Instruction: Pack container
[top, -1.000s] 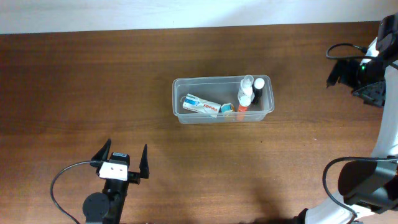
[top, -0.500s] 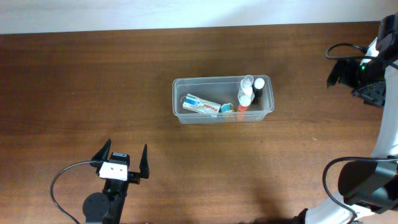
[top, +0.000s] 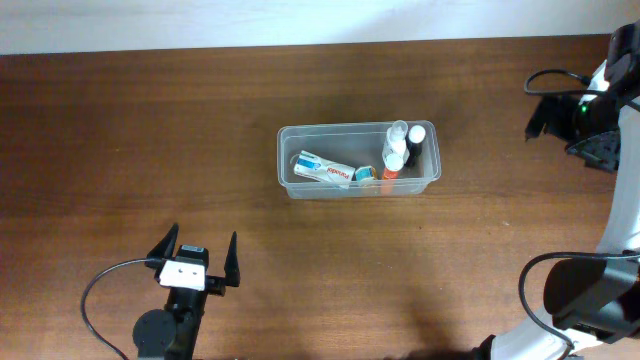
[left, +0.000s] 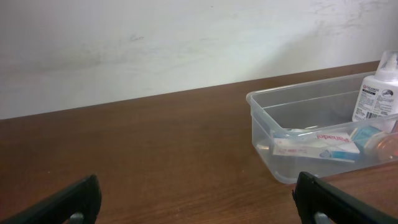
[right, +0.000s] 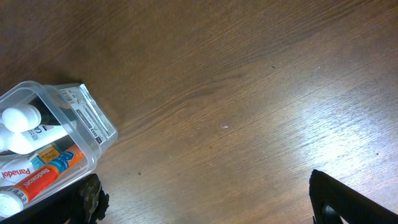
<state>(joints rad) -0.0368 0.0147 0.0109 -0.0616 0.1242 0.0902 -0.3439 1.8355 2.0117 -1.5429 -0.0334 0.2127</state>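
- One brown wooden table (top: 120, 150): no loose item shows outside the container, so I judge packing done or nearly so.
- Container (top: 330, 128): clear rimmed tub, mid-table, upright, no lid seen, well apart from both grippers.
- Toothpaste box (top: 325, 169): lying flat inside.
- White-capped bottles (top: 397, 150): standing at the end nearer my right side.
- Left gripper (left: 199, 205), right gripper (right: 205, 208): fingers spread wide, holding nothing.

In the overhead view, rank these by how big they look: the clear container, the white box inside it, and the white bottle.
Largest: the container.
Next: the white box.
Smallest: the bottle, though it is seen mostly from above.
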